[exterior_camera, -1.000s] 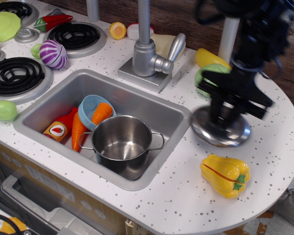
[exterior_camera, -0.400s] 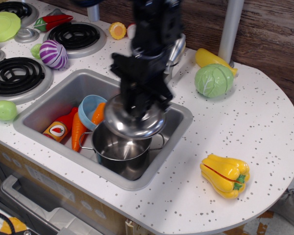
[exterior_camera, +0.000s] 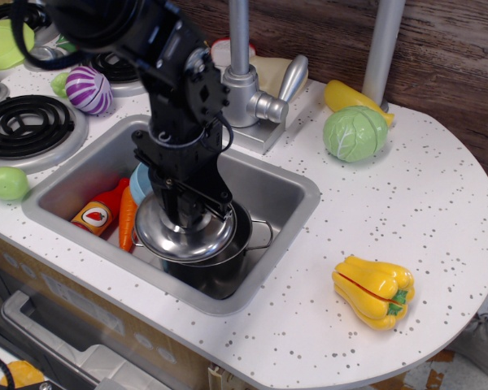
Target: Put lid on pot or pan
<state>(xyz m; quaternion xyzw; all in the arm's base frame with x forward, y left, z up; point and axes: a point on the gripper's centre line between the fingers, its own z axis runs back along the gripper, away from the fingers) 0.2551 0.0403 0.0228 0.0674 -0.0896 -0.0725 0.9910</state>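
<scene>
The lid [exterior_camera: 185, 235] hung just above the pot [exterior_camera: 220, 264], roughly level, but sat off-centre: it overhung the pot's left rim while the right part of the rim and the right wire handle showed bare beside it. We could not tell whether lid and rim touched. The hand [exterior_camera: 181, 213] was clenched on the lid from above, its dark body hiding the knob, the arm rising up and to the left. The pot stood in the sink [exterior_camera: 297, 191], near the front wall, with a carrot [exterior_camera: 128, 218], a red bottle [exterior_camera: 102, 211] and a blue cup [exterior_camera: 141, 180] crowded just left of it. We judged the coming move turned on a small shift rightward, then straight down. On the desk [exterior_camera: 407, 219] the yellow pepper [exterior_camera: 374, 291] and cabbage [exterior_camera: 355, 132] lay well apart.
</scene>
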